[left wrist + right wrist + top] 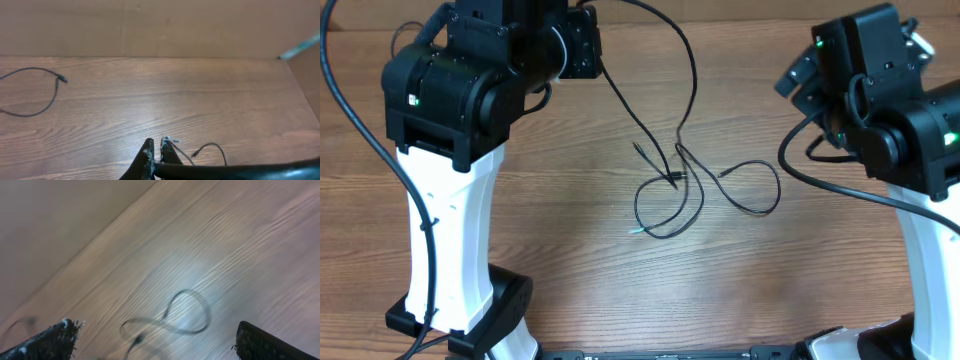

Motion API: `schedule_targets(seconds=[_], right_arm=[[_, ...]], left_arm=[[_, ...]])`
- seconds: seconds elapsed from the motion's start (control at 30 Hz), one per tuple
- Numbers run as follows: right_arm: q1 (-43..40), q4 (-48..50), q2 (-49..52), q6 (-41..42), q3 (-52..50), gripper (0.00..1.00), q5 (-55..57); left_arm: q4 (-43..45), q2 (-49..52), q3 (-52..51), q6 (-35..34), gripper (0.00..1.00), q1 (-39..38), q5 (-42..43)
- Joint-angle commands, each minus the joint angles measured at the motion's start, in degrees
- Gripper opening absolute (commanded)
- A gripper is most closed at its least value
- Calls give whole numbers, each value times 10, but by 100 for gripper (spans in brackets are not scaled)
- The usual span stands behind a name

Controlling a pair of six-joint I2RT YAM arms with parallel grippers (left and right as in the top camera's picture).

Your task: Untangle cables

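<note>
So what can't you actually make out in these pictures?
Overhead: the cables are too thin to tell which strand crosses over which.
Left wrist: the left gripper, cut off by the bottom edge, may pinch a strand; unclear.
Right wrist: motion blur smears the cable loop and its plug ends.

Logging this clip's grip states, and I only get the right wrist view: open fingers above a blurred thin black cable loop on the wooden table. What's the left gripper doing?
Observer: The left gripper is shut, apparently pinching one strand of the thin black cables.
Operator: Are the cables separated?
Observer: No. Overhead, they cross in one tangle in the middle of the wooden table, with loops spreading to either side.
</note>
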Motion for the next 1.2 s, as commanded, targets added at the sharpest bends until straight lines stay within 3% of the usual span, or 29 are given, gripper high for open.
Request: schedule_targets(seconds=[0.0, 0.23, 0.43, 0.57, 0.73, 0.97, 1.17], right_arm=[[-38, -5, 4, -2, 3, 100, 79], [-136, -2, 13, -3, -23, 100, 58], [-144, -2, 17, -3, -23, 100, 58], [-144, -2, 17, -3, -23, 100, 58], [-144, -2, 17, -3, -23, 100, 58], [-144, -2, 17, -3, -23, 100, 58], [-144, -2, 17, -3, -23, 100, 58]], left_arm=[[10, -3, 7, -25, 4, 2, -39], [29, -5, 10, -24, 4, 3, -115], [62, -5, 10, -29, 4, 11, -200], [62, -3, 9, -63, 4, 36, -201], [26, 3, 7, -151, 4, 83, -193], [14, 7, -4, -210, 4, 162, -101], [15, 7, -52, -310, 4, 207, -73]])
